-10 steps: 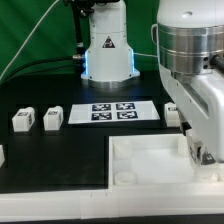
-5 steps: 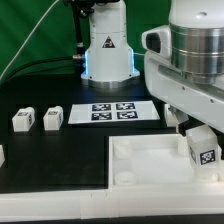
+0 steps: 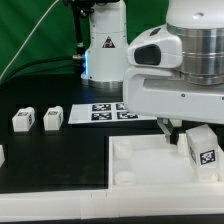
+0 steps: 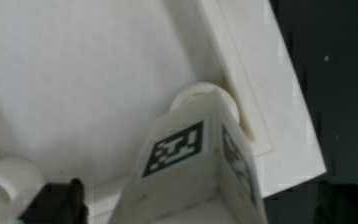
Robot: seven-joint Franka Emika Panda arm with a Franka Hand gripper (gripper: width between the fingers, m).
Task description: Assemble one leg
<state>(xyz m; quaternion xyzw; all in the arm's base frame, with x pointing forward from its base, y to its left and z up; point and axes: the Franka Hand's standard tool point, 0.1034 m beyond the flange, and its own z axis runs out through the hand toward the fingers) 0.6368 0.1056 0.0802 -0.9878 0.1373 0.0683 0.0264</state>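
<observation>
One leg (image 3: 203, 150), a white post with a black-and-white tag, stands upright in the near right corner of the large white tray-like part (image 3: 130, 162). In the exterior view my gripper (image 3: 177, 129) is mostly hidden under the arm's big white hand, around the leg, with an open finger on each side of it. The wrist view looks down on the same leg (image 4: 194, 160) and the tray-like part (image 4: 105, 70). There the gripper (image 4: 185, 213) is open, and one dark finger (image 4: 60, 205) stands off the leg's side with a gap.
Two more legs (image 3: 24, 120) (image 3: 53, 117) lie on the black table at the exterior view's left, and a third shows at the left edge (image 3: 2, 155). The marker board (image 3: 103, 112) lies in front of the robot base (image 3: 105, 50).
The hand has turned in place, uncovering the leg, which stays upright in the tray-like part's corner.
</observation>
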